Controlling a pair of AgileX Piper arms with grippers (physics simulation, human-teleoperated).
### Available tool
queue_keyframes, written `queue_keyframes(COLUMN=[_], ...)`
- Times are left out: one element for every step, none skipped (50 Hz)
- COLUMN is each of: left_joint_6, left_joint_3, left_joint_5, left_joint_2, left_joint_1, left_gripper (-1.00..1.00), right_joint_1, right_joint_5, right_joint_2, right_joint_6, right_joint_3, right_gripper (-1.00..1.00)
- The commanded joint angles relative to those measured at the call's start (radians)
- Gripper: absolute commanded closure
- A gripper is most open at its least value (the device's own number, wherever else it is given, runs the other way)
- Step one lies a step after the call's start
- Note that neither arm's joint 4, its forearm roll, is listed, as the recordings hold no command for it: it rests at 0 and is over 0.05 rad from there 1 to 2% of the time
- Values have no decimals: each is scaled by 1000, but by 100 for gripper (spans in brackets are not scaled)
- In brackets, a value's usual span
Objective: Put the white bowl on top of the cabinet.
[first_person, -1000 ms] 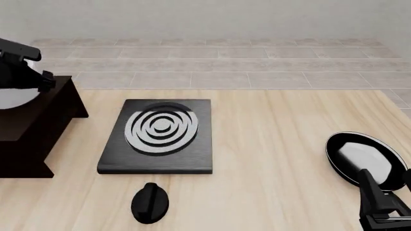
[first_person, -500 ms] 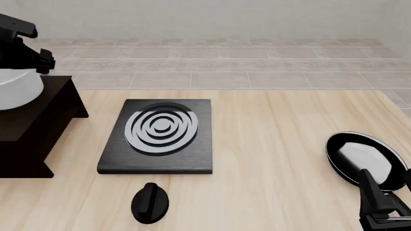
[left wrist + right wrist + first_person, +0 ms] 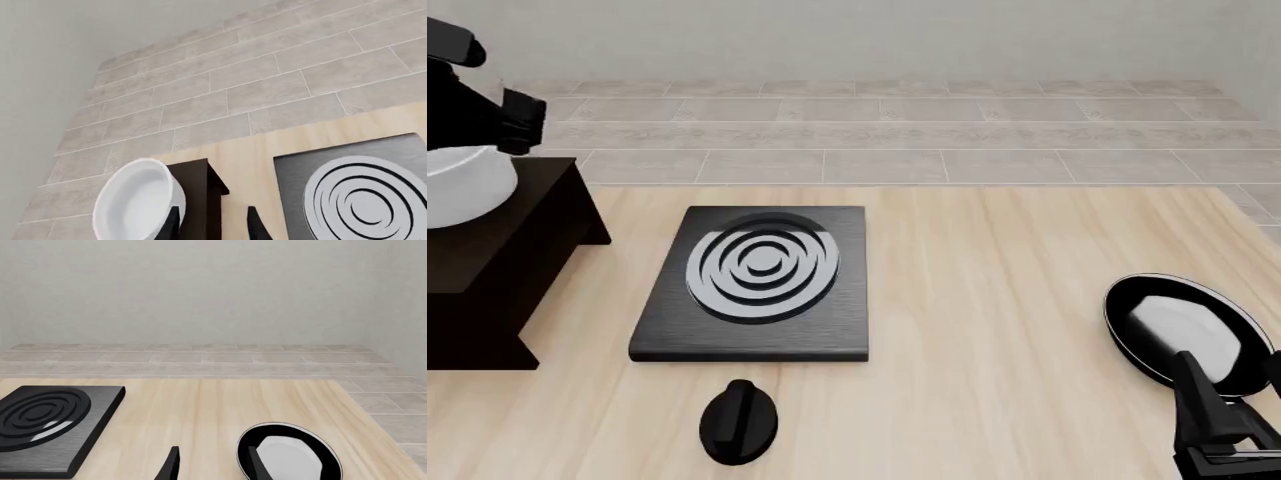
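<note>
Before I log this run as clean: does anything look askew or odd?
Only the white bowl: it sits on the cabinet top, but in the left wrist view it seems tilted, mouth facing sideways. Nothing spilled or damaged.

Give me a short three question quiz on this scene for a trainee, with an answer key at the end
1. True or false: the white bowl sits on the cabinet.
2. Which object lies nearest the right end effector? A) the stove plate B) the black pan C) the black knob
3. Fill in: the left end effector is ____, its fingers apart with nothing between them.

Key: 1 true; 2 B; 3 open
</note>
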Motion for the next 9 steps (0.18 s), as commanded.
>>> queue_keyframes(left_joint_6=[-20,-25,-28,-34,-39,-44,-31,-2,-8], left_joint_3=[158,167,175,180,184,192,202,218,221], left_joint_5=[6,8,12,18,22,31,33,31,37], left_joint_2=[-247,-273,-295,-315,-329,-356,-367,-389,-405], left_joint_1=[-113,-127,-141,-154,-161,-178,-180,-188,-198], left_gripper=[-100,-100,-100,-100,-100,-100,-100,-100,-100], right_joint_1=[0,0,0,0,0,0,0,0,0], right_joint_5=[0,0,0,0,0,0,0,0,0], right_joint_2=[0,0,0,0,0,0,0,0,0], right_joint_6=[0,0,0,0,0,0,0,0,0], right_joint_3=[0,0,0,0,0,0,0,0,0], right_gripper=[-100,-100,-100,-100,-100,-100,-100,-100,-100])
